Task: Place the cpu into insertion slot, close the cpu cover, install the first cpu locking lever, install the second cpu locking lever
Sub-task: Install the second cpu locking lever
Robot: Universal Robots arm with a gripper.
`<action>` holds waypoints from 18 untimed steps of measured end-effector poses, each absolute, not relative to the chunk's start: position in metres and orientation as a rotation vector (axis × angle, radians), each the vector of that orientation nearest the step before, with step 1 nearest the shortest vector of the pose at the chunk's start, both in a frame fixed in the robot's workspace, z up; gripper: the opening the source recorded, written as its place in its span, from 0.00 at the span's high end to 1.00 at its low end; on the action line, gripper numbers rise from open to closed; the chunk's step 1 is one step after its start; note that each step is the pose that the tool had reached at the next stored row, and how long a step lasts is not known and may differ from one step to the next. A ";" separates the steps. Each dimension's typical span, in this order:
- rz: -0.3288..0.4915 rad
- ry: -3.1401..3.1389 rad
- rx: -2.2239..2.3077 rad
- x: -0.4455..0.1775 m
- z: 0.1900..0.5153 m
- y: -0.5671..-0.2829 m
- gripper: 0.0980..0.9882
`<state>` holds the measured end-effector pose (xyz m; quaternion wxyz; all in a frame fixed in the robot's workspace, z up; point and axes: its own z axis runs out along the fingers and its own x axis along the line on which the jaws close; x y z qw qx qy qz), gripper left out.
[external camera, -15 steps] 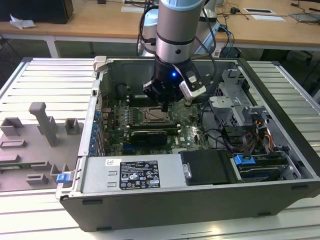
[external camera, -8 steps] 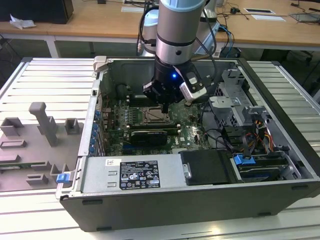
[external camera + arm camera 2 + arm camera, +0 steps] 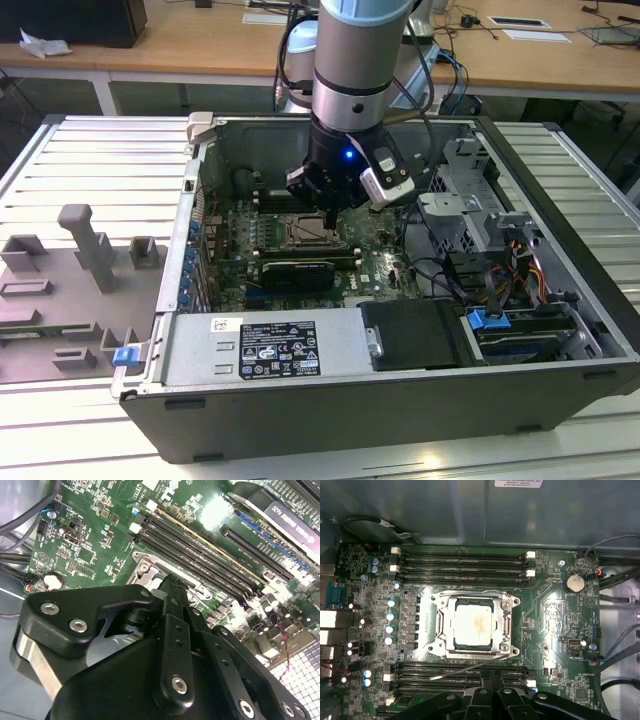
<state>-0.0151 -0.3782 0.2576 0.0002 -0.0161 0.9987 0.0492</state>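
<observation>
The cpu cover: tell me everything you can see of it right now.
The cpu cover is a thin square frame of silver metal with a large square cut-out. It lies flat, closed over the socket on the green board, and the pale chip shows through the cut-out. A thin wire lever sticks out at an angle beside it, seemingly unlatched. In the first wrist view the hand sits apart from the cover.
</observation>
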 end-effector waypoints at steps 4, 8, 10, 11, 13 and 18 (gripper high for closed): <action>0.154 3.137 -0.051 -0.015 0.258 -0.381 0.99; 0.154 3.137 -0.050 -0.015 0.258 -0.383 0.99; 0.154 3.137 -0.051 -0.015 0.261 -0.383 0.99; 0.154 3.137 -0.051 -0.015 0.263 -0.383 0.99; 0.154 3.137 -0.051 -0.015 0.266 -0.383 0.99; 0.154 3.137 -0.051 -0.015 0.270 -0.386 0.99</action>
